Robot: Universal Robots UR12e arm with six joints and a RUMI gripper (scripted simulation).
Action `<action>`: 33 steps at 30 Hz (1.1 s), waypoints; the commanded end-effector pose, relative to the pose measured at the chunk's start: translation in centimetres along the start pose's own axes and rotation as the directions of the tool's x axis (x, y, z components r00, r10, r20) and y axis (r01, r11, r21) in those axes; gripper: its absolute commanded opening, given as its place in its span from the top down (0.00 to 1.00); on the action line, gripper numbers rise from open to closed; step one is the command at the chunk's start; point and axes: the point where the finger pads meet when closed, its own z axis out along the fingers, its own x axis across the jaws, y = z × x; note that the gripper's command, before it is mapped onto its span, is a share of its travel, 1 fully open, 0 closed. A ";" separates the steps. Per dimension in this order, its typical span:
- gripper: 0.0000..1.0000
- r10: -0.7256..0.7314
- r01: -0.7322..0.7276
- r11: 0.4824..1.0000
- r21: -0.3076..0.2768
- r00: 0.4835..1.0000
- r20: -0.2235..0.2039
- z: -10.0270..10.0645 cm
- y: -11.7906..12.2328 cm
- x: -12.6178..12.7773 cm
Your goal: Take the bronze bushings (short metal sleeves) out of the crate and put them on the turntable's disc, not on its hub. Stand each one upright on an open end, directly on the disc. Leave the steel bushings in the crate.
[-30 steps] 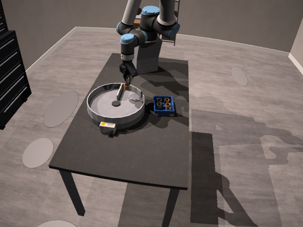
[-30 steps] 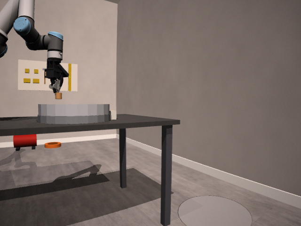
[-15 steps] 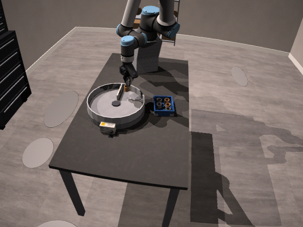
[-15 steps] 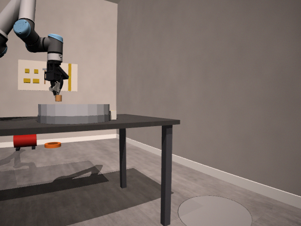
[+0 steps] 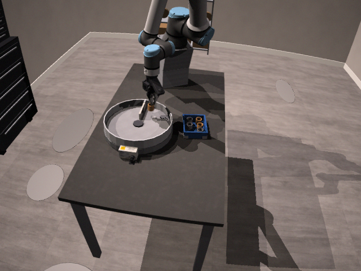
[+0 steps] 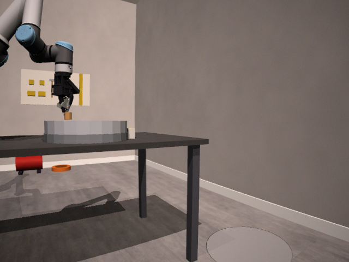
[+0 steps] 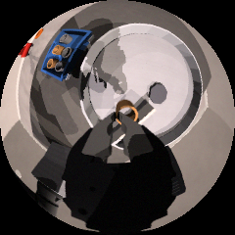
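While the claw (image 5: pixel 151 102) pinches a bronze bushing (image 5: pixel 150 107) by its wall, open end downward, it hangs over the disc's (image 5: pixel 125 128) far side. That keeps it off the hub (image 5: pixel 138 123), ready to stand upright.

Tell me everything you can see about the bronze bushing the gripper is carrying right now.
The bronze bushing is a short, orange-brown metal sleeve, hollow, its open end showing as a ring in the wrist view. It hangs upright from the gripper, whose fingers pinch its wall at the rim. It sits just above the turntable's grey rim, over the disc beside the upright bar, clear of the dark hub.
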 end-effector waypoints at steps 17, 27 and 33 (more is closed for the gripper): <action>1.00 0.000 0.000 1.000 0.000 1.000 -0.001 0.0 0.0 0.0; 1.00 0.000 0.000 1.000 0.000 1.000 -0.001 0.1 0.0 0.0; 1.00 0.000 0.000 1.000 0.000 1.000 -0.001 0.5 0.0 0.0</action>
